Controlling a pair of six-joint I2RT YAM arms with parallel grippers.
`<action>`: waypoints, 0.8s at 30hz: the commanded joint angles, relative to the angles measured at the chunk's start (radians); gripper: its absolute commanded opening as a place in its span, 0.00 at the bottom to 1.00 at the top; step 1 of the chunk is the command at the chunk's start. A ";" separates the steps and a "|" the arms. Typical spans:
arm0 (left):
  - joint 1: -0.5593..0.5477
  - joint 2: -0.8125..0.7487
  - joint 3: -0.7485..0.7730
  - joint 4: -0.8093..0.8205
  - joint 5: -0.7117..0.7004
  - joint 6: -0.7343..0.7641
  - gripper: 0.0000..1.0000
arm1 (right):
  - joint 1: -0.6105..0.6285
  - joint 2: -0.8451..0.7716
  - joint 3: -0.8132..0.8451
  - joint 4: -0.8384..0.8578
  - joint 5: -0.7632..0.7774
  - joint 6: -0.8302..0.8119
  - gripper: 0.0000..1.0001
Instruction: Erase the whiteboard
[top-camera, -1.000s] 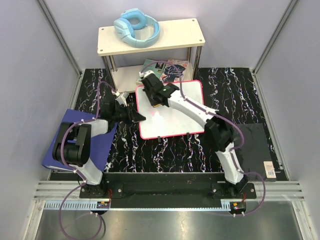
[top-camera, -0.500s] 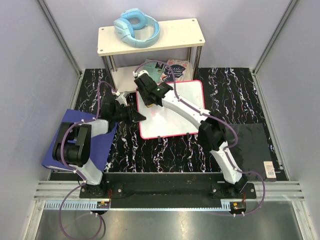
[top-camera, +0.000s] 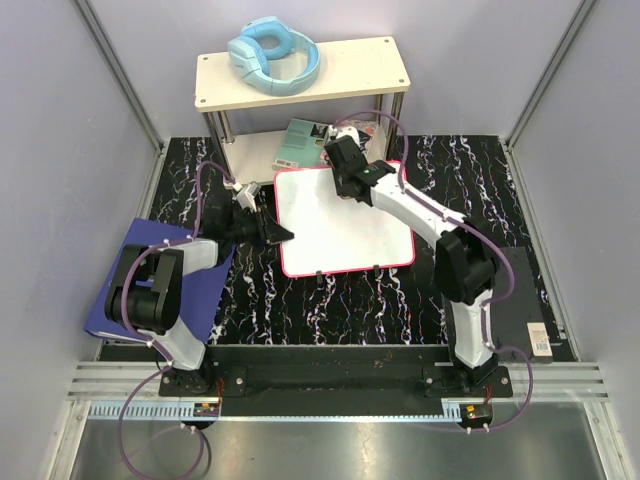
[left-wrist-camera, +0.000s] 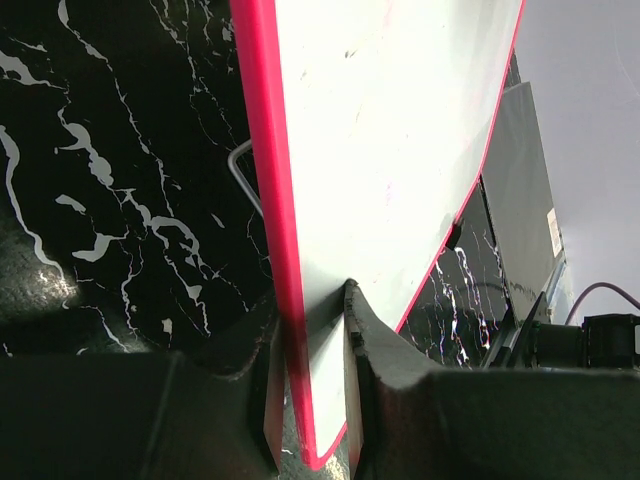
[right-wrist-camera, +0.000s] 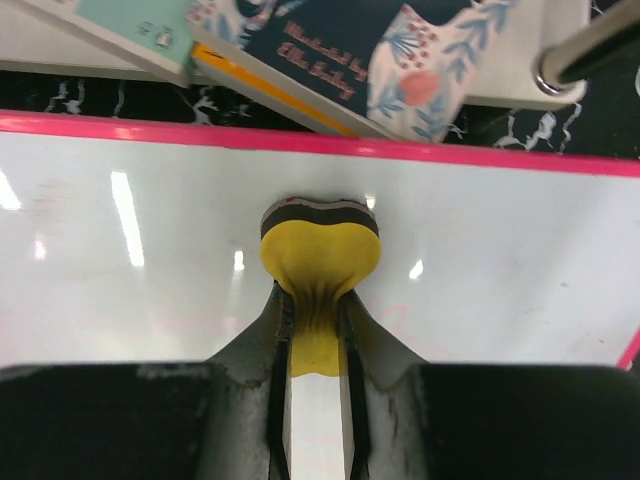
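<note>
The whiteboard (top-camera: 345, 225), white with a pink-red frame, stands propped at a slant on the black marbled table. My left gripper (top-camera: 282, 236) is shut on its left edge; in the left wrist view the frame (left-wrist-camera: 270, 200) sits between the two fingers. My right gripper (top-camera: 345, 180) is shut on a yellow sponge eraser (right-wrist-camera: 320, 262) with a dark underside, pressed on the board (right-wrist-camera: 150, 260) near its far edge. Faint pink smears remain on the white surface by the eraser.
A cream shelf (top-camera: 300, 72) with blue headphones (top-camera: 273, 53) stands behind the board, books (top-camera: 302, 143) under it. A blue binder (top-camera: 205, 290) lies at the left, a dark flat pad (top-camera: 525, 300) at the right.
My right gripper has swept the eraser from the board's far left corner to the right along the far edge. The left gripper has stayed on the board's left edge.
</note>
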 joint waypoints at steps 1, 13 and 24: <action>-0.024 0.013 -0.019 -0.083 -0.126 0.118 0.00 | -0.077 -0.022 -0.191 0.004 0.136 0.001 0.00; -0.024 0.008 -0.017 -0.093 -0.132 0.123 0.00 | -0.176 -0.134 -0.368 0.105 -0.037 -0.008 0.00; -0.039 0.011 -0.011 -0.108 -0.141 0.138 0.00 | -0.075 -0.096 -0.220 0.168 -0.212 -0.048 0.00</action>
